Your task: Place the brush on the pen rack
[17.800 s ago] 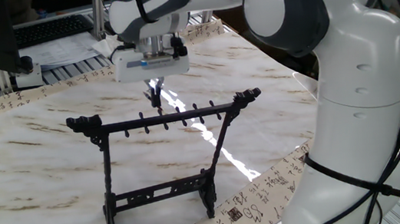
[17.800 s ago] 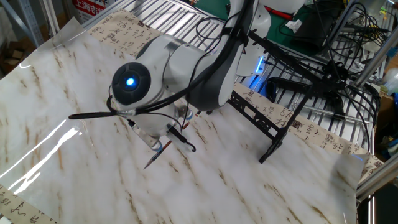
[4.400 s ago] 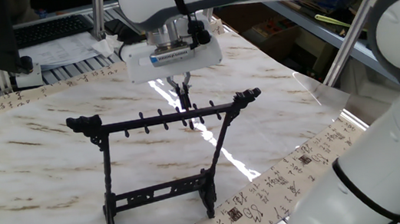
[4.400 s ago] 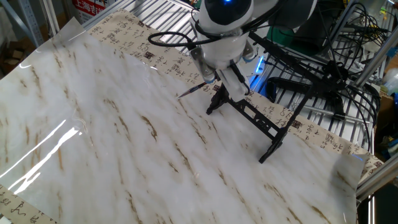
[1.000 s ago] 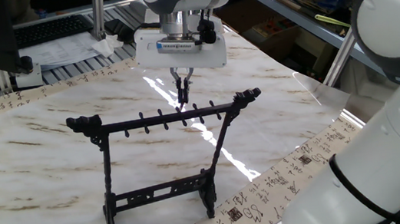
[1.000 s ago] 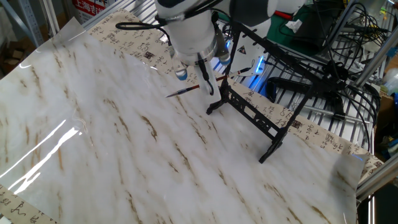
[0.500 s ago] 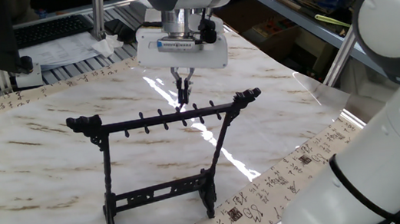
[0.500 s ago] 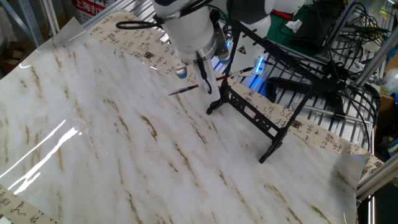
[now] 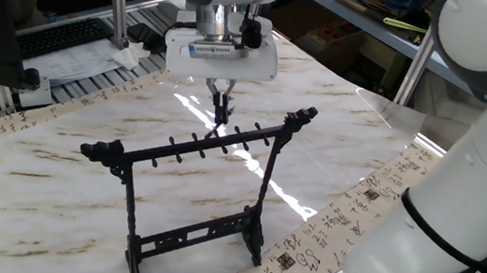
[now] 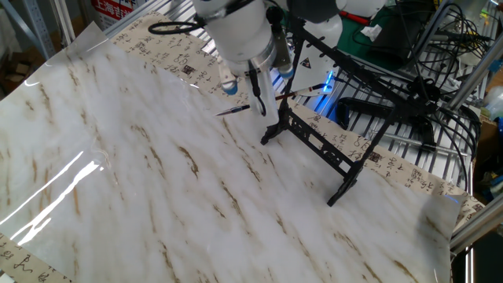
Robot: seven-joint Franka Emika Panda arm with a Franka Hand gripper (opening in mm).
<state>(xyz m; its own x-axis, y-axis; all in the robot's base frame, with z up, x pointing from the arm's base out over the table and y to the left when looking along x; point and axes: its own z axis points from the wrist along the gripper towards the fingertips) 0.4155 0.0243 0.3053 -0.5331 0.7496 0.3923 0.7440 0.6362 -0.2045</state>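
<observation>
One brush (image 10: pixel 240 108) level, crosswise to rack (image 10: pixel 330 153)

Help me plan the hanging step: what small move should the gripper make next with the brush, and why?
Probably ease the gripper down and toward the top bar of the pen rack. It is shut on the brush, which lies nearly level above the table, just behind the pegs and hooked on none, so the loop end needs lining up with a peg.

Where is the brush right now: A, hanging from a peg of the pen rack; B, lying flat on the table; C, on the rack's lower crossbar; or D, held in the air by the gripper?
D: the gripper is shut on the brush, holding it roughly level above the table, beside the pen rack.
</observation>
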